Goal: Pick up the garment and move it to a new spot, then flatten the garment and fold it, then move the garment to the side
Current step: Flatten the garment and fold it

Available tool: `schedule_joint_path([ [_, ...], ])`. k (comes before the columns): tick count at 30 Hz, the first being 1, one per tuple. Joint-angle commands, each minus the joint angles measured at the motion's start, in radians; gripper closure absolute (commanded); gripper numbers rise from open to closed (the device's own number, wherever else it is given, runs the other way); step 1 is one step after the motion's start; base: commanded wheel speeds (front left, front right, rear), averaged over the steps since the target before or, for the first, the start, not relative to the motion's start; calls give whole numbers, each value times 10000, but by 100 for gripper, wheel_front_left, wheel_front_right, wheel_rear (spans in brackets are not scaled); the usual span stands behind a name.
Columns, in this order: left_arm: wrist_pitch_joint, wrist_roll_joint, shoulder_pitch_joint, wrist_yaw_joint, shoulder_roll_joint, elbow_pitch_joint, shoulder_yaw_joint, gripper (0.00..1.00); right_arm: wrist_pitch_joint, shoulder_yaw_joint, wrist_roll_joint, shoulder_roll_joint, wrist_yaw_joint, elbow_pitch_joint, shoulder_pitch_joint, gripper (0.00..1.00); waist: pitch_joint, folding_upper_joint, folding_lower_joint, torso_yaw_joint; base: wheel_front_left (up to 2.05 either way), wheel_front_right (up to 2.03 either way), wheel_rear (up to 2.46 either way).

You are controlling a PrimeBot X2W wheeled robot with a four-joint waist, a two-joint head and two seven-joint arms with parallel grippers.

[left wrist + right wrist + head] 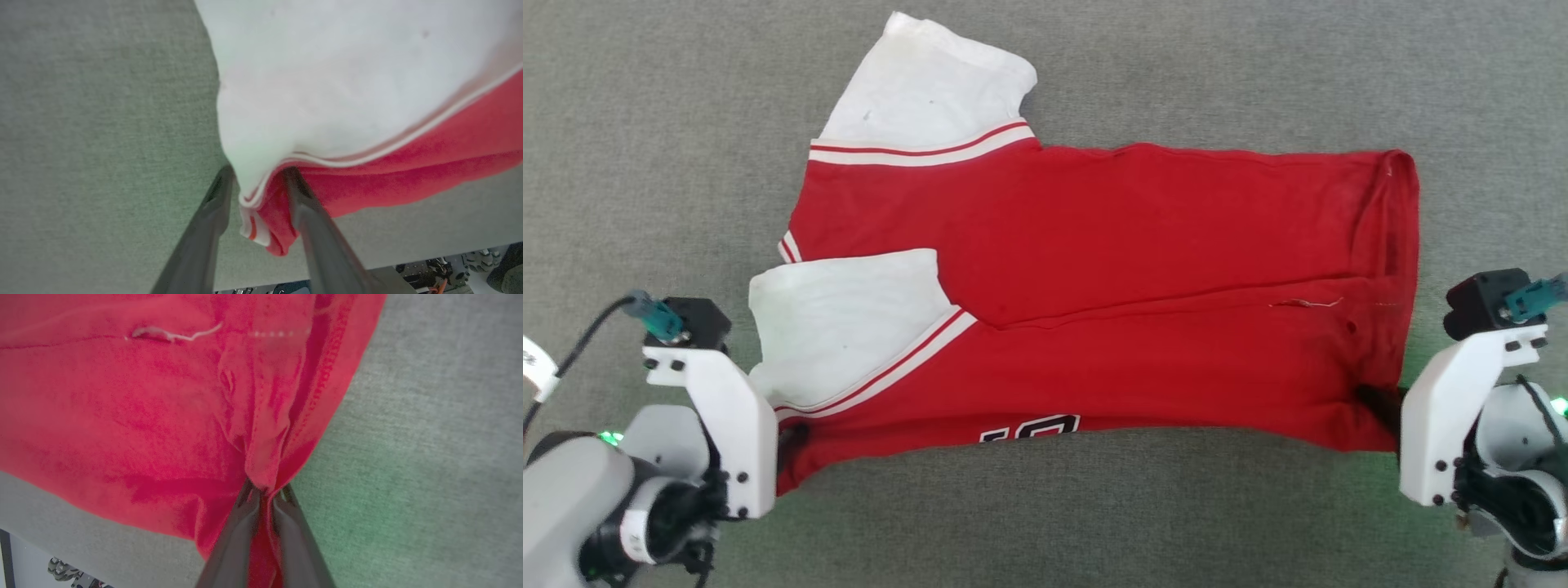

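Observation:
The garment (1094,245), a red jersey with white sleeves, lies spread sideways on the grey cloth surface, its near half folded over. A strip of black print shows at its near edge. My left gripper (788,437) is at the near left corner by the white sleeve. In the left wrist view its fingers (300,204) stand apart, open, with the striped sleeve seam of the garment (367,81) loose between the gripper (257,175) tips. My right gripper (1376,404) is at the near right corner. The right gripper (265,490) is shut, pinching a bunched fold of the garment (122,396) hem.
The grey fabric-covered surface (1258,523) runs all round the shirt, with free room near, far and left. Its near edge shows in the left wrist view, with equipment (449,265) below it.

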Motion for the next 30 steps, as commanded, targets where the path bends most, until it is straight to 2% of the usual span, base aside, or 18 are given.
schedule_joint_path([
  [1, -13, -97, -164, -65, 101, 194, 97, 0, -333, 147, -59, 82, -5, 186, -85, 0, -39, 0, 0, -103, 0, 0, 0],
  [5, 148, -44, -507, -103, 580, -24, 384, 0, -1106, 169, 22, 66, -5, 42, -187, 0, -159, 0, 0, -275, 0, 0, 0],
  [10, 692, 188, -1211, -56, 1498, -570, 736, 0, -2216, -16, 94, 339, -4, -487, -250, 0, -241, 0, 0, -611, 0, 0, 0],
  [11, 692, 188, -1211, -56, 1498, -570, 736, 0, -2216, -16, 94, 339, -4, -487, -250, 0, -241, 0, 0, -611, 0, 0, 0],
  [14, 805, 500, -1887, -458, 1804, -694, 920, 0, -3109, 1, 139, 541, -4, -850, -352, 0, -189, 0, 0, -923, 0, 0, 0],
  [21, 425, 1346, -3754, -1956, 1454, 650, 1126, 0, -6118, 340, -284, 910, -4, -1204, -922, 0, 257, 0, 0, -1915, 0, 0, 0],
  [25, 188, 1685, -4903, -2798, 916, 2017, 1165, 0, -7857, 633, -398, 1073, -4, -815, -1262, 0, 616, 0, 0, -2520, 0, 0, 0],
  [30, 389, 1920, -6060, -3337, 307, 3995, 1061, 0, -9232, 1063, -716, 1116, -4, -163, -1540, 0, 1014, 0, 0, -3143, 0, 0, 0],
])
